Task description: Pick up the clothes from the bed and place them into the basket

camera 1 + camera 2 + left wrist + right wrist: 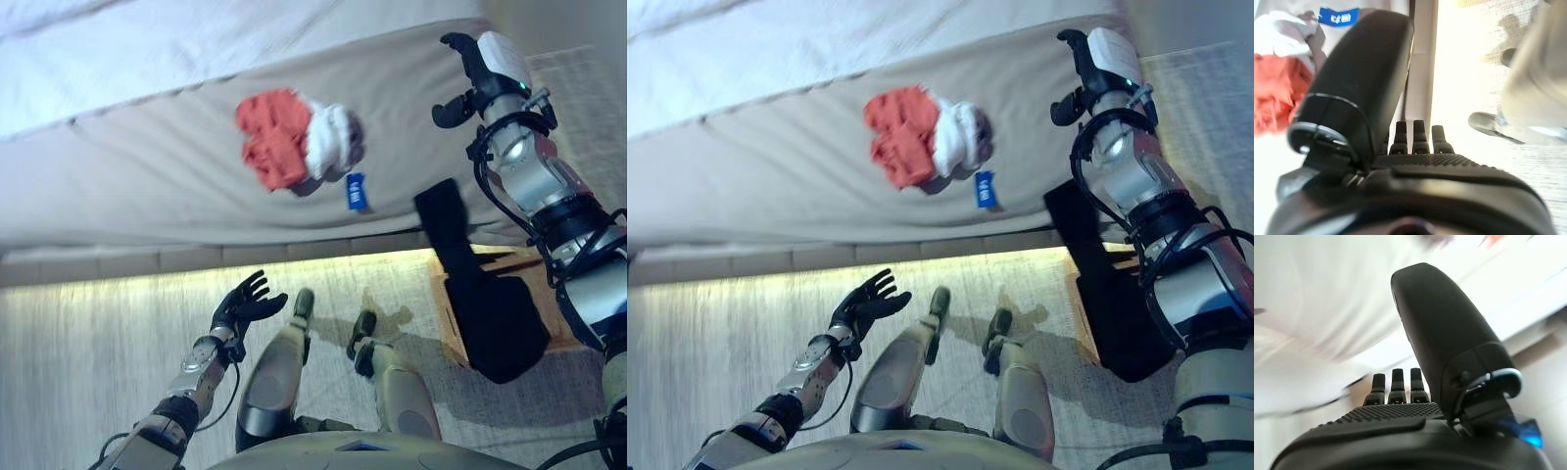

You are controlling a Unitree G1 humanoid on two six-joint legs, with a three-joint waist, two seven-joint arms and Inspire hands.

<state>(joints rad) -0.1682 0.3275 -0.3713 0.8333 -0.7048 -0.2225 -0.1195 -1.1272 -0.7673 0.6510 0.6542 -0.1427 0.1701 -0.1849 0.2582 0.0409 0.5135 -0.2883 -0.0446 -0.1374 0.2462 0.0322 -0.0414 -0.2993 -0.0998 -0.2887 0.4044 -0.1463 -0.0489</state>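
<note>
A red garment (274, 137) and a white garment (333, 137) lie bunched side by side on the beige bed (137, 176), near its front edge. My right hand (485, 73) hovers open over the bed's right end, well right of the two garments, and holds nothing. At about the height of the bed's top in front of the bed, my left hand (245, 304) is open and empty; its wrist view shows the red garment (1273, 93) beyond the thumb. A black garment (480, 304) drapes over the brown basket (453, 328) on the floor at the right.
A blue tag (357, 191) lies on the bed just in front of the white garment. A lit strip runs along the bed's base. The basket stands close to the bed's right corner, under my right arm.
</note>
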